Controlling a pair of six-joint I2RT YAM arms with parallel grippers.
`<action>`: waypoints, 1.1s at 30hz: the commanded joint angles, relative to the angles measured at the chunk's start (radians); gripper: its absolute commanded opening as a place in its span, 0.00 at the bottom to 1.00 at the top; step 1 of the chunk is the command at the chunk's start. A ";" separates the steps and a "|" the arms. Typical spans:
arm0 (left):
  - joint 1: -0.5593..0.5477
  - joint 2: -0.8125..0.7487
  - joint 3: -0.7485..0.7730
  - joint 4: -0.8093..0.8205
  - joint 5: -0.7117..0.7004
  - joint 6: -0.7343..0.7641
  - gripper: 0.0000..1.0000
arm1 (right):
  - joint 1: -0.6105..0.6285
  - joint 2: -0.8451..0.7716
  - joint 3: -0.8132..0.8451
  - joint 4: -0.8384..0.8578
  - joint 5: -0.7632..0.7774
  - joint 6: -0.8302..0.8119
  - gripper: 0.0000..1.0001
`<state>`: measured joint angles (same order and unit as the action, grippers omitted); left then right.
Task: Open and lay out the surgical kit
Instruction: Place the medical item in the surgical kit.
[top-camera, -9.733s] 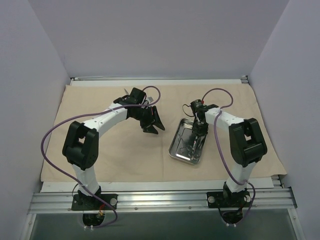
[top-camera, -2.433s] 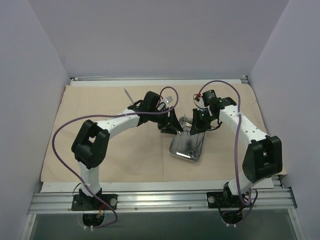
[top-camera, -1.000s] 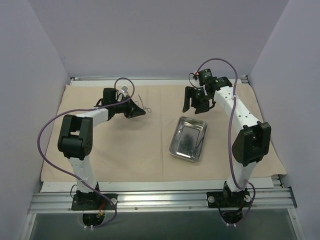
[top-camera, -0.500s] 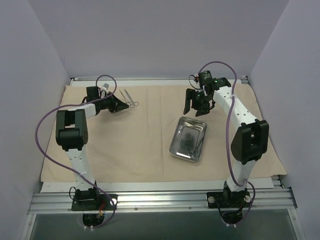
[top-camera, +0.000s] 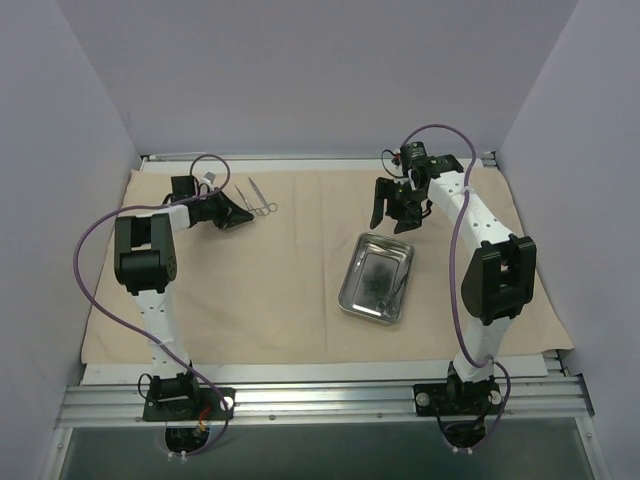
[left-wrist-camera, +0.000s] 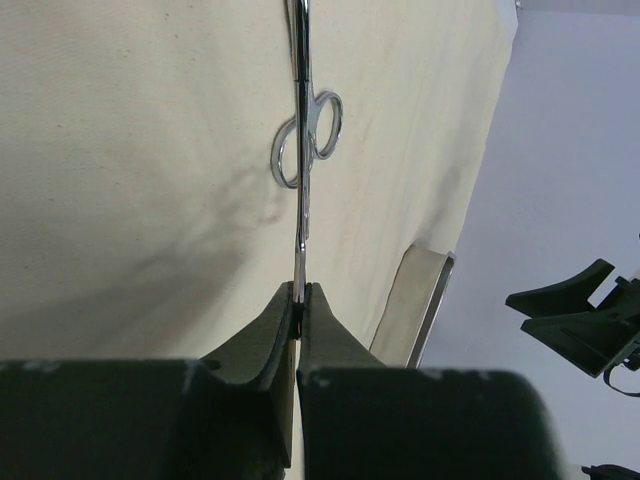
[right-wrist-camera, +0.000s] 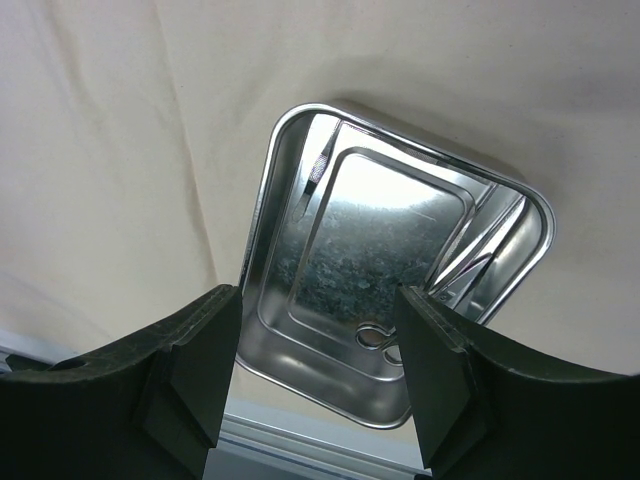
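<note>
Top, cloth wrap (top-camera: 250, 300): spread flat over the table.
Top, steel tray (top-camera: 348, 298): on the cloth, right of centre, with metal instruments inside (too small to count).
Top, left gripper (top-camera: 240, 214): far left, low over the cloth.
Left wrist, left gripper (left-wrist-camera: 299, 295): clenched on the handle end of a slim instrument (left-wrist-camera: 302, 170), its tip pointing away.
Right wrist, right gripper (right-wrist-camera: 315, 375): jaws apart, nothing between them, right above the tray.

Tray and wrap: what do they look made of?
Tray: polished metal, likely stainless steel; mirror-bright walls with sharp reflections, floor faintly mottled. Wrap: matte beige woven fabric, possibly cotton, weave too fine to tell; soft creases, no shine.
</note>
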<state>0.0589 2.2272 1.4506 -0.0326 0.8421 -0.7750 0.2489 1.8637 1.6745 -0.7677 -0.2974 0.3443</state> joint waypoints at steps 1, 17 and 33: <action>0.024 0.015 0.063 -0.041 0.015 0.049 0.02 | -0.007 0.025 -0.009 -0.025 -0.016 0.009 0.63; 0.045 0.101 0.175 -0.243 0.011 0.144 0.02 | -0.008 0.035 -0.021 -0.010 -0.029 0.021 0.63; 0.061 0.137 0.206 -0.360 -0.026 0.181 0.39 | -0.008 0.022 -0.045 0.013 -0.034 0.047 0.63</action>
<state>0.1097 2.3421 1.6371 -0.3428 0.8661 -0.6365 0.2481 1.9060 1.6417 -0.7372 -0.3229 0.3756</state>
